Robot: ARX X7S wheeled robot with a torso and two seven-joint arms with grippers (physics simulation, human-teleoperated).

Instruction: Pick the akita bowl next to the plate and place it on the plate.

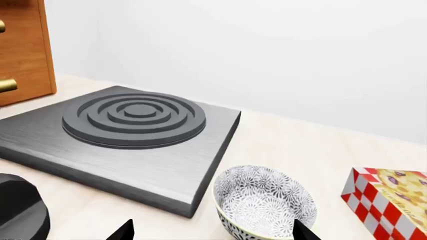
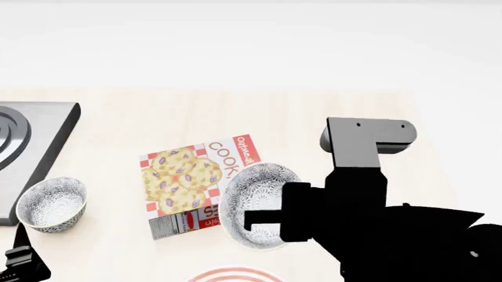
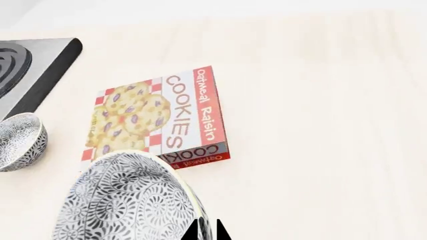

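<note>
Bowl [image 2: 255,202] tilted on its side, rim pinched in the right end effector [image 2: 249,220], raised over the bench [image 2: 314,117] beside the cookie box [image 2: 196,182], just short of the plate [image 2: 233,275].

Left end effector [image 1: 212,231] spread wide near a second bowl [image 1: 263,202].

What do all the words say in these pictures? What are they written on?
"COOKIES" in big red letters on the top of the cookie box.
"Oatmeal Raisin" in red letters beside the red strip along the box's top.
"COOKIES" and "Oatmeal Raisin" again on the box's narrow side, seen upside down in the right wrist view.
Small label panel on the box's end, head view: too small to read.
No other object in the pictures carries any words.
</note>
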